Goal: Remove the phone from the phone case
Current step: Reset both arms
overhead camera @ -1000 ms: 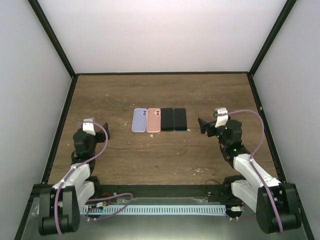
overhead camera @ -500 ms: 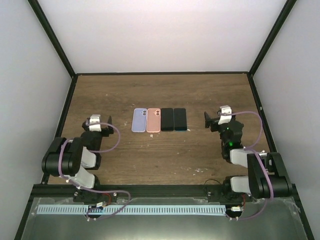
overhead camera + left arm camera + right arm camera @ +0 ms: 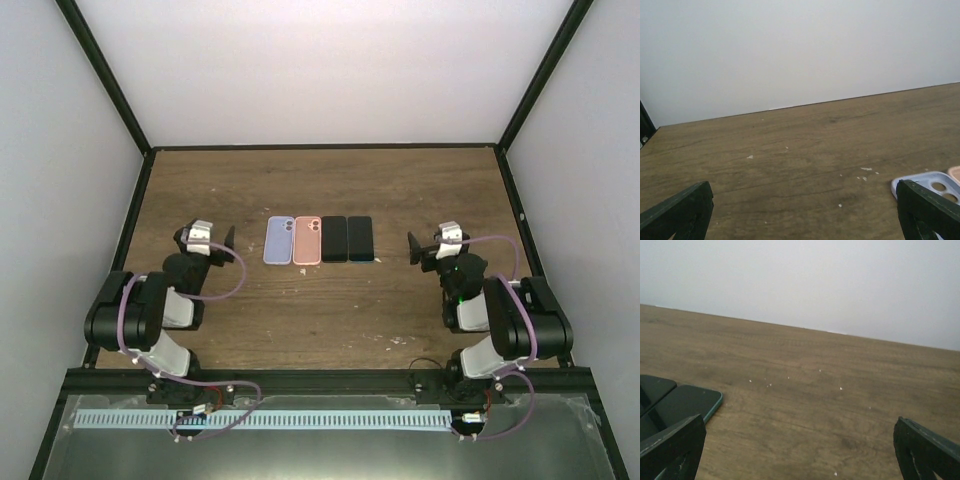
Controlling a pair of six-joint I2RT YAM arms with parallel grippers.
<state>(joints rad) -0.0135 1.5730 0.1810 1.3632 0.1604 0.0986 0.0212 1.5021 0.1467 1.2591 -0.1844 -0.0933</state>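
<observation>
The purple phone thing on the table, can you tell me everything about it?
The purple phone case is pale lilac, smooth like plastic, with rounded corners and two round camera openings at its far end. It lies flat on the wooden table, leftmost in a row of four, right beside the peach case. Nothing grips it.

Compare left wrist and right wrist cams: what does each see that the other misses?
Only left wrist: a corner of the lavender phone case, camera cutout visible, plus a sliver of the pink phone case at the right edge. Only right wrist: the teal-rimmed phone and the end of a black phone beside it, lower left. Both: wooden table, white back wall, and open fingers holding nothing, on the left gripper and the right gripper.
</observation>
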